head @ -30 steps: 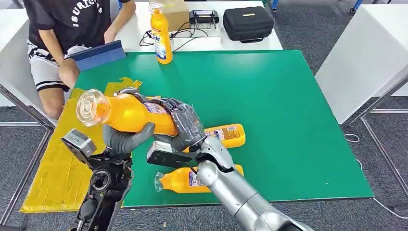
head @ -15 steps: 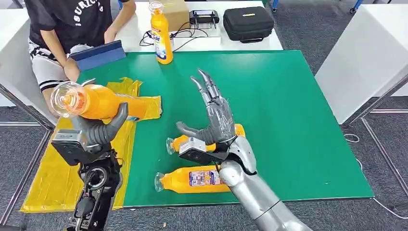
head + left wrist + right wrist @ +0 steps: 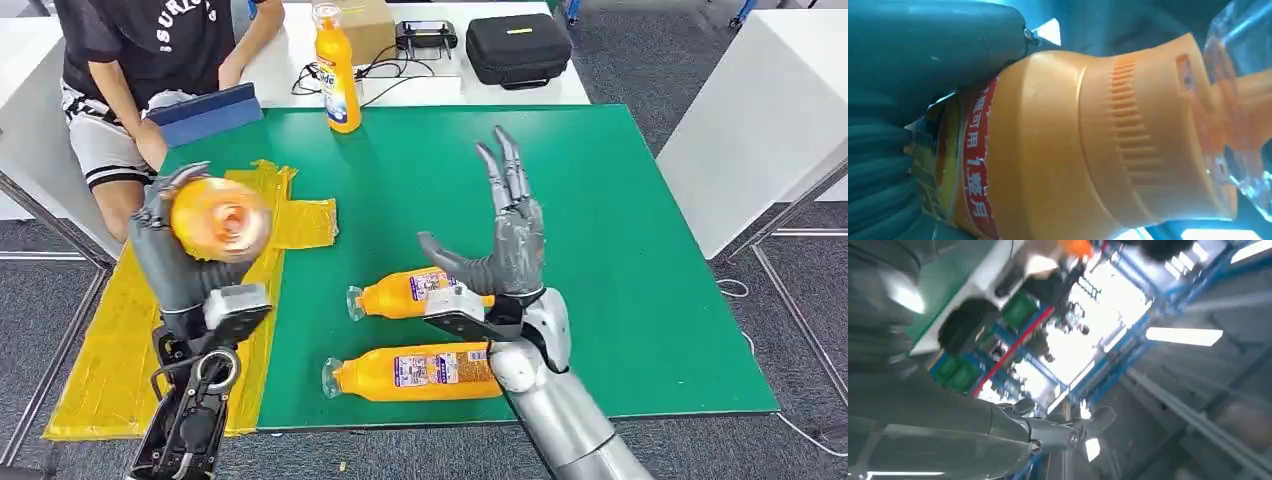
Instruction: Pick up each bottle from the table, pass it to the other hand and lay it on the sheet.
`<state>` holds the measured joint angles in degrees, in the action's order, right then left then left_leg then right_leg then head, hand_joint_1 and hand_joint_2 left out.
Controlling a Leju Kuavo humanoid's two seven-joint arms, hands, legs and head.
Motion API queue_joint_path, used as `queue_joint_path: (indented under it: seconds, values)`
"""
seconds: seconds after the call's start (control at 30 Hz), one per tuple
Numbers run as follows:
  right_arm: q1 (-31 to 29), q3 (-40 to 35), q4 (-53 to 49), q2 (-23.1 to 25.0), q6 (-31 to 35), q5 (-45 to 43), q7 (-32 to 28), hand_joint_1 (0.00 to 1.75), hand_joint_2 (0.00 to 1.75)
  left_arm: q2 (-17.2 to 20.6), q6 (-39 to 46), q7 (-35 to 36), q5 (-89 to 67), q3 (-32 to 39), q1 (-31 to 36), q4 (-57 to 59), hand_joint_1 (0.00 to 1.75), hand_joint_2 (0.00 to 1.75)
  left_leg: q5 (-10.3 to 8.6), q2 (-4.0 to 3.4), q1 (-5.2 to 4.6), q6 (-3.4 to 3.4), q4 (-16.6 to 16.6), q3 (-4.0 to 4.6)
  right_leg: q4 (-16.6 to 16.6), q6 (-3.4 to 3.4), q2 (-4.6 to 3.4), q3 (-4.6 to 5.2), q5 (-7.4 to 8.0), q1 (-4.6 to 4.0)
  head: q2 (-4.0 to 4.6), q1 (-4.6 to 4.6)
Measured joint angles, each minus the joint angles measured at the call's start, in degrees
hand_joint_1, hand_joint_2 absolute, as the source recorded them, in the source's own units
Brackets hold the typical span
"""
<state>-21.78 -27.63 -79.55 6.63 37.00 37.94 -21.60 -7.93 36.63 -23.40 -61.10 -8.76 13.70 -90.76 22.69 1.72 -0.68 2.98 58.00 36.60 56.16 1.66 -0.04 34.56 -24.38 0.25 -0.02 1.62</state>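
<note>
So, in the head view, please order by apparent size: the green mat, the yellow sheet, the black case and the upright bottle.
1. Green mat, clearly the largest.
2. Yellow sheet.
3. Black case.
4. Upright bottle; its area looks smaller than the case's, though both stand far from the camera.

The right arm (image 3: 560, 420) is smooth silver metal with rounded segments and a ball-like wrist joint, ending in a grey right hand (image 3: 500, 255) with a thick grey thumb and lighter, slim, pointed fingers (image 3: 505, 165). The left arm (image 3: 190, 425) is dark open framework with a ring-shaped joint, a grey boxy block at the wrist, and a dull grey left hand (image 3: 175, 255).
</note>
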Motion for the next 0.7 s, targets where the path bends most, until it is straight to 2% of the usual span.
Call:
queue_joint_path:
  seconds: [0.1,0.17,0.27,0.43,0.7]
  values:
    - [1.7,3.0,-2.7,-1.4,-0.2,0.5,0.3,0.00,1.75,2.8,-12.3,13.1,-23.5,-1.7,3.9,4.3,1.75,1.75,0.00,0.00,-0.05,0.00,0.0,-0.01,0.0,0.01,0.00,-0.02,0.03,0.03,-0.02,-0.02]
    - [1.8,4.6,-3.7,-1.8,-1.3,0.7,0.0,0.00,1.75,5.2,-19.5,19.0,-28.0,-4.6,7.1,9.1,1.75,1.75,-0.06,-0.21,-0.05,-0.06,0.0,0.01,0.0,-0.14,-0.09,0.09,0.22,0.01,-0.02,-0.02]
    - [1.5,6.1,-3.9,-2.0,-2.8,0.8,-0.7,0.00,1.75,8.4,-24.9,17.8,-27.9,-9.0,13.4,20.1,1.75,1.75,-0.19,-0.31,0.01,-0.16,0.0,0.00,0.0,-0.26,-0.19,0.10,0.34,-0.02,-0.02,0.00]
    - [0.0,6.4,-3.5,-1.8,-3.8,0.9,-0.9,0.00,1.75,10.6,-26.6,17.1,-28.6,-11.5,21.3,36.4,1.75,1.75,-0.24,-0.51,0.04,-0.23,0.0,-0.01,0.1,-0.27,-0.37,0.13,0.36,-0.04,-0.02,0.04]
    - [-0.7,6.4,-3.5,-1.3,-4.7,2.4,0.6,0.00,1.75,11.6,-28.7,21.6,-28.9,-13.3,27.0,52.0,1.75,1.75,-0.24,-0.43,0.09,-0.24,0.0,0.04,0.1,-0.29,-0.36,0.13,0.34,-0.09,-0.02,-0.02]
